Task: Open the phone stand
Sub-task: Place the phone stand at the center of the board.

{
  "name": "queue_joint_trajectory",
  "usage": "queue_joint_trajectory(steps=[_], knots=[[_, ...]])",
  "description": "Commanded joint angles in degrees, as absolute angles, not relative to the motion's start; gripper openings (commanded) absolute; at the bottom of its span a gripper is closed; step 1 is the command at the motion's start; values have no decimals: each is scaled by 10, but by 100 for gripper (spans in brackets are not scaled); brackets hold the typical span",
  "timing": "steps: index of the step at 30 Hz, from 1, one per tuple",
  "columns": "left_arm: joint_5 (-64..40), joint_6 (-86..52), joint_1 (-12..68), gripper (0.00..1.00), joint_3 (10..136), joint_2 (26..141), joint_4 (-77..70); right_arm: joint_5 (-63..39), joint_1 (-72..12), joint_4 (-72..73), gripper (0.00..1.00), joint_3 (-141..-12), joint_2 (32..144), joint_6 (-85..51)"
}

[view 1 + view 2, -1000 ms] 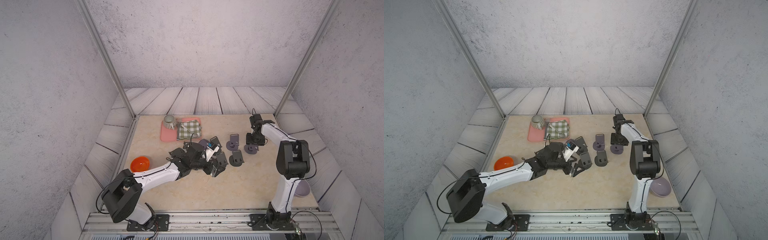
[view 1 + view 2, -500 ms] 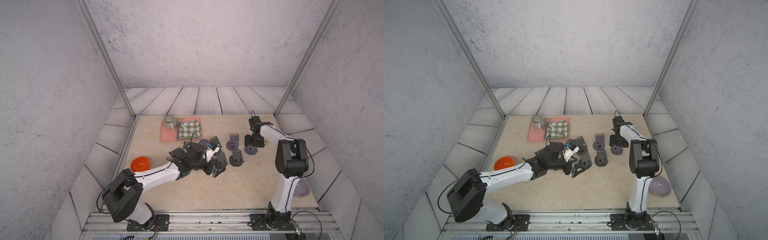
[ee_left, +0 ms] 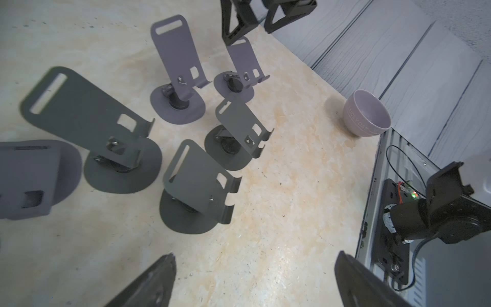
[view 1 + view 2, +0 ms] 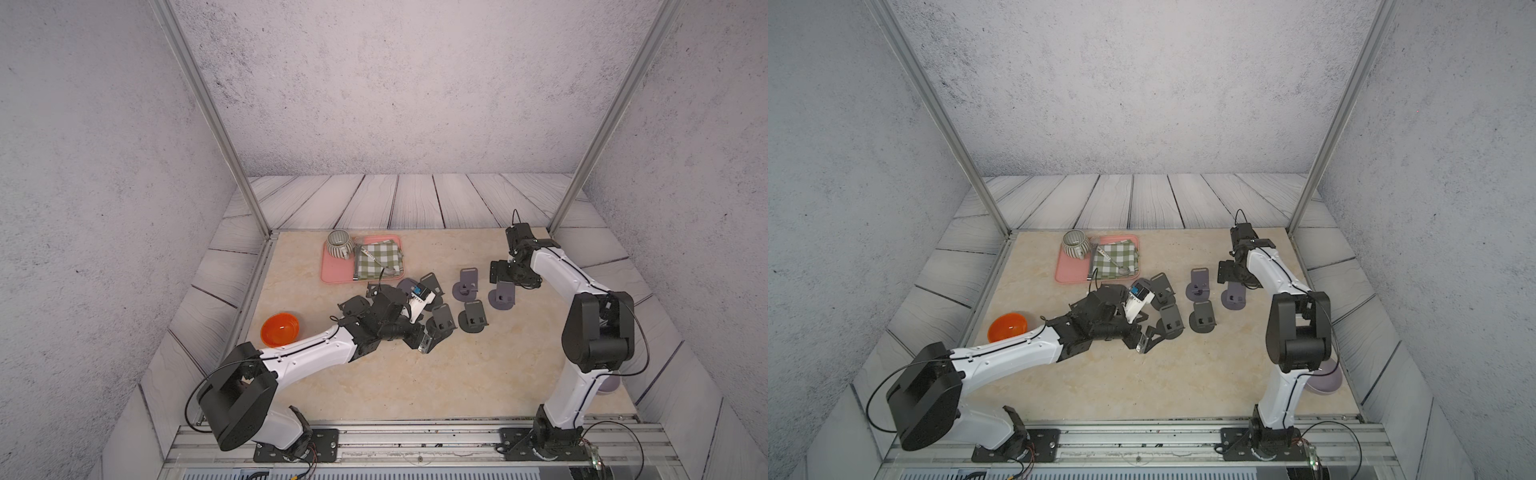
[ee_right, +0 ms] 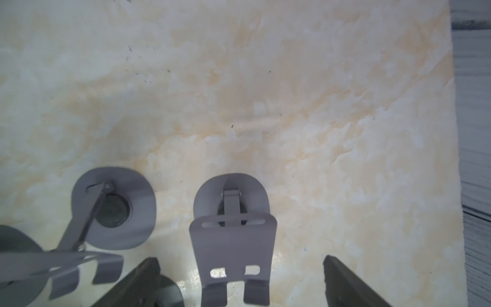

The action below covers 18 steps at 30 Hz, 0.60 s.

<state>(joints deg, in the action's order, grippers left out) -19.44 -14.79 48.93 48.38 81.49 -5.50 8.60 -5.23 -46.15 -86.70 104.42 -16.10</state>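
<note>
Grey-purple metal phone stand (image 5: 233, 247) with round base stands on beige marbled desk (image 5: 239, 79), far right part, plate tilted up, between right jaws, apart from both. These jaws wide open, grip nothing. Left jaws wide open, empty, near dark grey metal stands (image 3: 196, 186).

A: Purple phone stand (image 4: 503, 296), state?
B: Open. Back plate tilted up off round base, two hooks at lower edge; rightmost of the cluster.
A: Neighbour?
B: 2nd purple stand (image 4: 466, 286) just beside it, also open, upright.
</note>
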Motion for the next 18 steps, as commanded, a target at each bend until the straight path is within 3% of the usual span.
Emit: queue_joint_trajectory(steps=[1,10,18], knots=[[-131,-137,490,98,479,792,-26,75,-60,-485,99,-871,1018,-163],[-16,-146,474,98,459,757,4,70,-123,-499,99,-883,967,-155],[27,-147,415,98,443,708,52,48,-199,-501,99,-894,950,-161]])
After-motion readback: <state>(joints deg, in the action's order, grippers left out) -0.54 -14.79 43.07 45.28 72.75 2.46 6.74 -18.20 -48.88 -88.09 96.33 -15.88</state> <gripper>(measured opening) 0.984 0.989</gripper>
